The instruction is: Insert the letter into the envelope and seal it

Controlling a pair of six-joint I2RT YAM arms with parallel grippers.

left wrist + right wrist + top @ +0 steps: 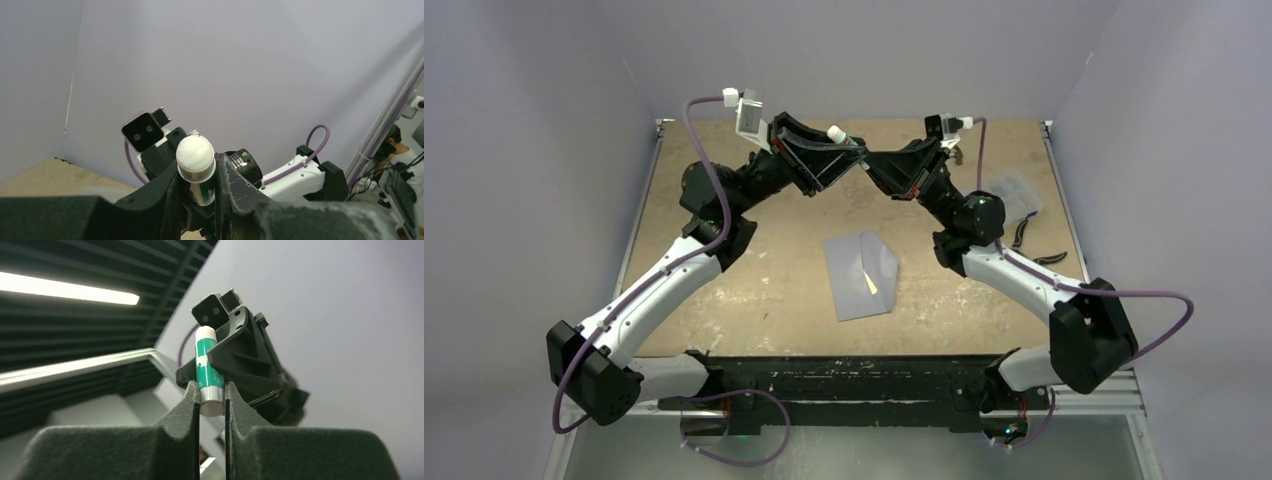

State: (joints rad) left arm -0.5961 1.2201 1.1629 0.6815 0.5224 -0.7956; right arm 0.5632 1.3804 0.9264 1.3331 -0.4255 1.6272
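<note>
Both arms are reaching up over the far middle of the table (754, 290), their grippers meeting tip to tip above it. The left gripper (197, 175) is clamping a glue stick (196, 152) between its two fingers. In the left wrist view the stick's rounded white end is poking out above them, and the green-and-white body is running down between them. The right gripper (212, 390) is pinching the stick's other, silvery end. In the right wrist view its fingers (192, 407) are pressing on both sides of that end with no gap showing, while the left gripper is gripping the green body farther up. Both grippers are closed on the same stick, which is hanging in the air between them.

The envelope (849, 270) is lying flat near the middle of the table, nearer than the grippers and well apart from them, turned a little so that its long sides are slanting. A thin cream sliver of the letter (871, 282) is showing on the envelope's right half, along a slanted edge. The rest of the sheet is hidden, and I cannot tell whether the flap is stuck down. Neither gripper is touching the envelope or the letter.

On the far right of the table a clear wrapper (1014, 190) is lying, with two small dark items (1024, 235) just nearer, too small to identify.
</note>
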